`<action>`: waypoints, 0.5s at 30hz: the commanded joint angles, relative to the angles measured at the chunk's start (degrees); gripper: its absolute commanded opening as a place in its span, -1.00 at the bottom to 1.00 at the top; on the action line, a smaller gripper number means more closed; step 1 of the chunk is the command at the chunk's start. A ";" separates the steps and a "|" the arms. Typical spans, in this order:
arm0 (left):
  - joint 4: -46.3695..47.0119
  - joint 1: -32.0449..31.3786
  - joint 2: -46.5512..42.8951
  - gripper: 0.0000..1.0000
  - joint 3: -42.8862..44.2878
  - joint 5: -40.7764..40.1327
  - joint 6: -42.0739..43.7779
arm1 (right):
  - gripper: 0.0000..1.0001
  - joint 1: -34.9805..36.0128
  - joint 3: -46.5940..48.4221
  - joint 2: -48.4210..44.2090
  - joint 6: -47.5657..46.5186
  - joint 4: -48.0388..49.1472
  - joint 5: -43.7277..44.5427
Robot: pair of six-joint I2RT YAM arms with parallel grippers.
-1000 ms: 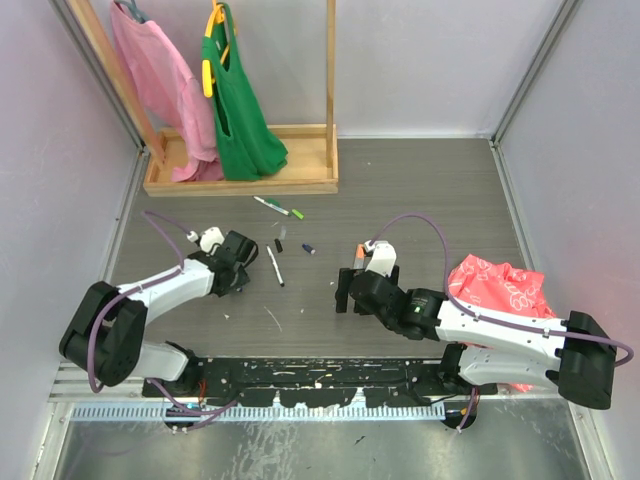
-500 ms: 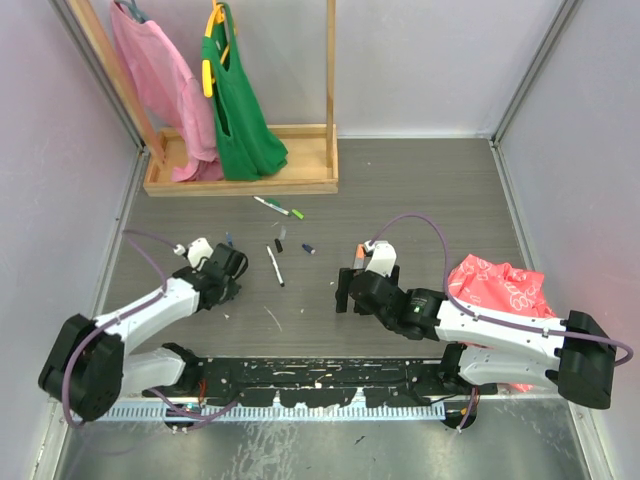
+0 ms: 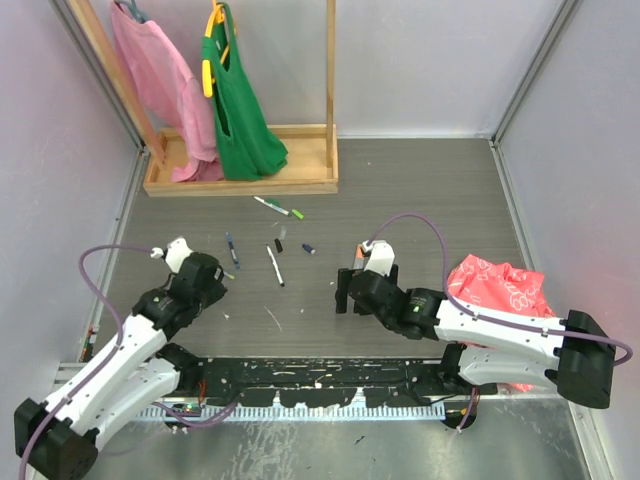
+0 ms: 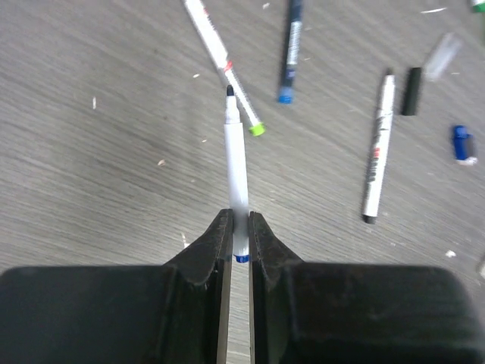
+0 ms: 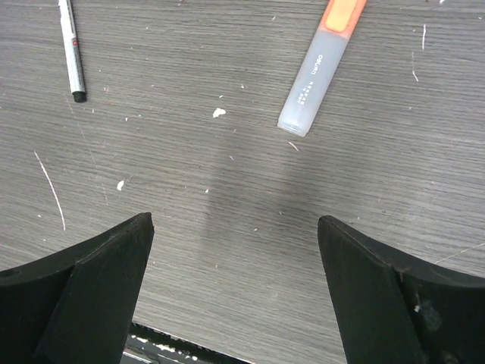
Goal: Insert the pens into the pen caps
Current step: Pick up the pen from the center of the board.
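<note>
One white pen [image 4: 234,152] sits clamped in our left tool [image 4: 238,218]; our right tool [image 5: 235,221] gapes wide, orange pen [image 5: 318,76] beyond it.

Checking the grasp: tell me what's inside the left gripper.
The left gripper is shut on a white pen, dark tip pointing away. Most of its rear end is hidden between the fingers.

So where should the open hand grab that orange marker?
Probably the marker mid-barrel, coming straight down from above. It lies flat on the table, so only its long sides are free, and the open right hand could straddle them.
</note>
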 commanded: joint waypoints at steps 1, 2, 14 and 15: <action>-0.89 0.32 -5.41 -0.80 4.47 2.82 7.51 | 0.89 -0.09 3.77 0.32 -3.95 2.34 -2.18; -0.50 0.28 -6.36 -0.81 4.82 4.26 8.92 | 0.89 -0.09 4.18 0.48 -5.22 2.98 -4.58; 10.60 -0.17 -8.16 -1.00 6.27 29.50 22.41 | 0.64 -0.07 5.63 0.32 1.60 15.69 -13.24; 11.56 -0.60 -8.74 -1.00 6.24 30.45 22.52 | 0.59 -0.09 5.56 0.18 2.97 16.90 -13.29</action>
